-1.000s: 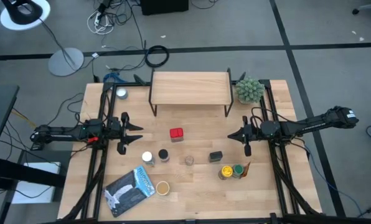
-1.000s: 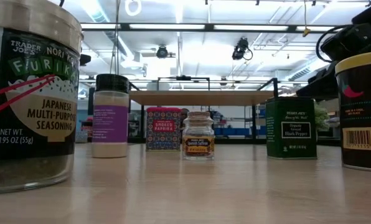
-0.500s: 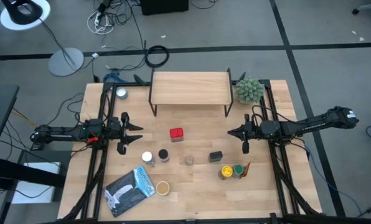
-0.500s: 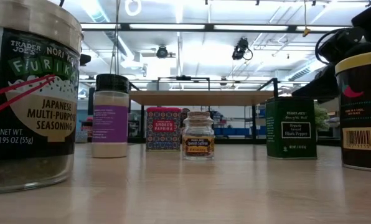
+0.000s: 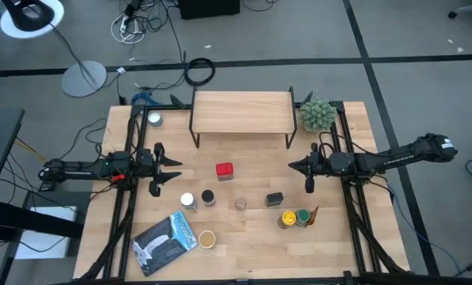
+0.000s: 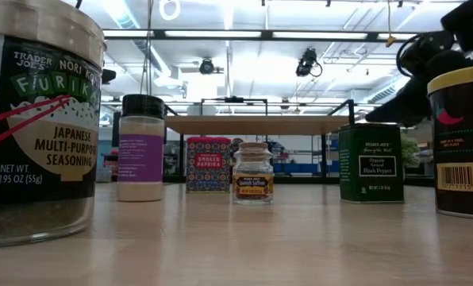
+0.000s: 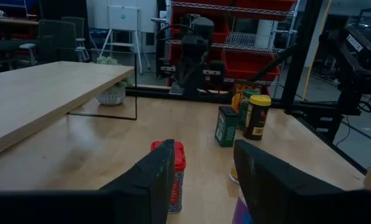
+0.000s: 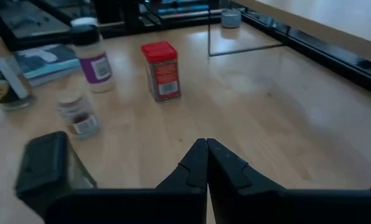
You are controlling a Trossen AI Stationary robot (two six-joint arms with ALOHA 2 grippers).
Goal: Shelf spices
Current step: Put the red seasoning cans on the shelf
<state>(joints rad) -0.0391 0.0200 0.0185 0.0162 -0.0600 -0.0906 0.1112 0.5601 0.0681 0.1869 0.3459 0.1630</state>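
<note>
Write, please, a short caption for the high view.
Both arms hover above the table; spices stand scattered before the empty shelf.

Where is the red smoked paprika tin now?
In the high view, the red paprika tin stands near the table's middle, just in front of the shelf, untouched between the two arms.

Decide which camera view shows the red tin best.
The right wrist view: the red tin stands whole and unblocked. The high view shows its lid and a strip of its side; the low view its label, far off; the left wrist view half hides it.
</note>
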